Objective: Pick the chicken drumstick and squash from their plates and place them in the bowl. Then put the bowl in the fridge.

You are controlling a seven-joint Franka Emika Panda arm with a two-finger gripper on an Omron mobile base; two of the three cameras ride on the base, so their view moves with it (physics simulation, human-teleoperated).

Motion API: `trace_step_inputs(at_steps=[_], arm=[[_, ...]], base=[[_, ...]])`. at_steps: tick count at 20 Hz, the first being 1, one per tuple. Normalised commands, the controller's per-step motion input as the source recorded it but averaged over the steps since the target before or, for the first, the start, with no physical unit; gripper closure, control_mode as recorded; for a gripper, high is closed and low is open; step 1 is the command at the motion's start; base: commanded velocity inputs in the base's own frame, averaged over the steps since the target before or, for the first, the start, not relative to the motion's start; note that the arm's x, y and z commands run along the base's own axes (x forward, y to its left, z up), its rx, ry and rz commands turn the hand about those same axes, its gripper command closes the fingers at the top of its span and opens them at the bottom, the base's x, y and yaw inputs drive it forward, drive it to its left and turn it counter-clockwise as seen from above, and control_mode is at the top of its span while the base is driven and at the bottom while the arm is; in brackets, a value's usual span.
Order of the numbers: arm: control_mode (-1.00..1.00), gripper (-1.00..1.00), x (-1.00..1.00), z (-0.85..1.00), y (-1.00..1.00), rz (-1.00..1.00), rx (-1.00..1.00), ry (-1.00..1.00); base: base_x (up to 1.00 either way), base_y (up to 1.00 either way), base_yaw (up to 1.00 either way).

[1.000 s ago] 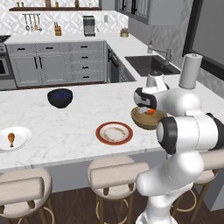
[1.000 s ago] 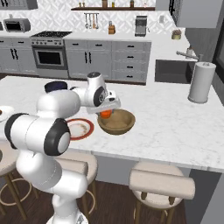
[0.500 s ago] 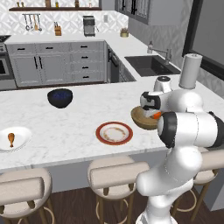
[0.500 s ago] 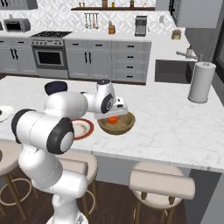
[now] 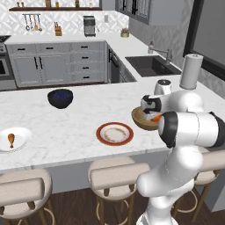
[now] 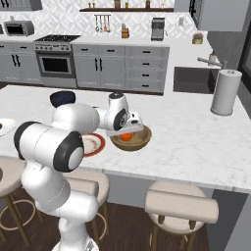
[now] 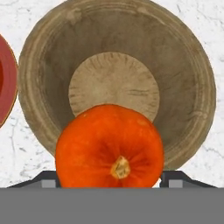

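Gripper (image 6: pixel 128 131) clasped the squash (image 7: pixel 110 146) at its flanks over the bowl (image 7: pixel 183 83) | rind looked hard, smooth, likely slippery | drumstick (image 5: pixel 11 139) waited, plated

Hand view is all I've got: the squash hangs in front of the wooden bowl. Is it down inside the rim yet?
Observer: In the right base view the squash is still above the rim of the bowl, gripped in the hand.
Operator: Where's the drumstick?
Observer: The chicken drumstick lies on the white plate at the counter's far left.
Operator: Anything between there and the bowl?
Observer: The red-rimmed plate, bare, sits beside the bowl on the drumstick's side.
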Motion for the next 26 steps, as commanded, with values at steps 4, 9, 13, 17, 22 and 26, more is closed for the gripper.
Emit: trace_step_inputs(at_steps=[4, 9, 13, 17, 22, 26], arm=[[-1.0, -1.0, 0.0, 0.24, 0.03, 0.0, -0.06, 0.0], [-1.0, -1.0, 0.0, 0.15, 0.0, 0.0, 0.02, 0.0], [-1.0, -1.0, -0.5, 0.5, 0.07, -0.09, 0.25, -0.08], [-1.0, -1.0, -0.78, 0.77, 0.42, -0.15, 0.19, -0.05], [-1.0, -1.0, -0.64, 0.63, 0.67, -0.16, -0.04, 0.03], [-1.0, -1.0, -0.99, 0.14, 0.61, -0.37, -0.01, 0.18]], base=[[0.0, 0.0, 0.0], [0.0, 0.0, 0.0], [0.0, 0.0, 0.0], [0.0, 0.0, 0.0], [0.0, 0.0, 0.0], [0.0, 0.0, 0.0]])
